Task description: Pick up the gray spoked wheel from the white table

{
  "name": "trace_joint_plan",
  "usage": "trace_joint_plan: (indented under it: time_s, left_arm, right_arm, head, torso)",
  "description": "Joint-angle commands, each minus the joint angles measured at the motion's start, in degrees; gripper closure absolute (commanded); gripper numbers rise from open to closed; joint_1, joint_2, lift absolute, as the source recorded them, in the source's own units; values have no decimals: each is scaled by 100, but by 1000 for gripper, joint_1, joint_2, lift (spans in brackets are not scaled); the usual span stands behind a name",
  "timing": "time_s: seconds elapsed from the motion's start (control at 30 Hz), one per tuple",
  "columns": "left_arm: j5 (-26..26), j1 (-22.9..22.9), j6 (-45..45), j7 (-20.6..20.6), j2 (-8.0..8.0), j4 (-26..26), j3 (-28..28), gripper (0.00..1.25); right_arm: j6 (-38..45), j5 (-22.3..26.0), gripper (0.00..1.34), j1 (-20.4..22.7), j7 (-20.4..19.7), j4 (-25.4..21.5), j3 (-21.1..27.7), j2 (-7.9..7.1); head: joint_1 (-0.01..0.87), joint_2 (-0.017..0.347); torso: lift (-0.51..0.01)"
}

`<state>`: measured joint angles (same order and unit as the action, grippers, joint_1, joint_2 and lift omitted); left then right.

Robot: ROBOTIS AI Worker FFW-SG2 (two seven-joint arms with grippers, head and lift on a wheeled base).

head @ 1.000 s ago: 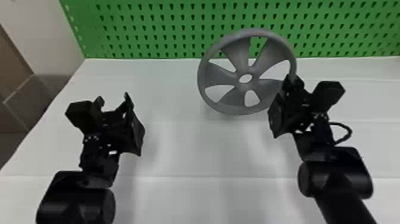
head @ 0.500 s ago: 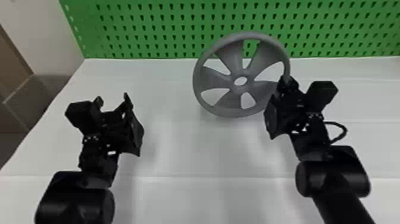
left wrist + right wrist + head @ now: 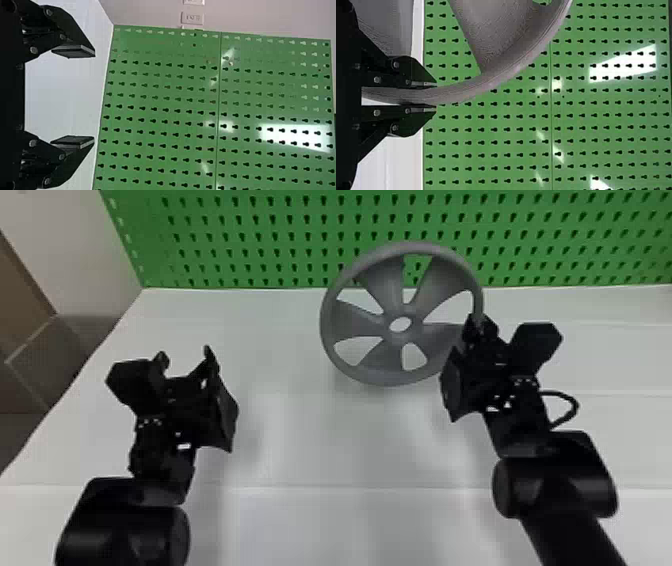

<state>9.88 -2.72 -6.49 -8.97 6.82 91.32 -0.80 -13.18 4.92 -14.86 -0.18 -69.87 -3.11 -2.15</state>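
My right gripper (image 3: 479, 327) is shut on the right-hand rim of the gray spoked wheel (image 3: 395, 377), which is held tilted above the white table (image 3: 350, 450), its face toward the head camera. In the right wrist view, the wheel's rim (image 3: 466, 89) runs between the two fingers of the right gripper (image 3: 431, 95), pressed from both sides. Over the left part of the table, my left gripper (image 3: 185, 357) is parked open, apart from the wheel. The left wrist view has the left gripper (image 3: 94, 97) with its fingers wide apart and nothing between them.
A green perforated board (image 3: 270, 240) stands along the table's back edge, just behind the wheel. At the left, a pale wall (image 3: 65, 250) meets the board. A black cable (image 3: 570, 405) loops out from the right wrist.
Held by its rim, the wheel has shifted a little to the left in the head view, together with the right gripper. The left arm has stayed almost still.
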Motion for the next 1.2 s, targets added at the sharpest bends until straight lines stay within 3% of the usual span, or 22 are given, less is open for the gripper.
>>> trace_joint_plan:
  time_s: [0.0, 1.17]
  left_arm:
    - [-22, 0, -1, 0, -5, 0, 10, 475]
    - [-30, 9, 17, 0, -23, 0, 10, 475]
  right_arm:
    - [0, 0, 1110, 0, 0, 0, -6, -4]
    - [0, 0, 1110, -44, -9, 0, -59, 31]
  head:
    - [779, 77]
    - [779, 77]
  torso:
    - [-77]
    - [-77]
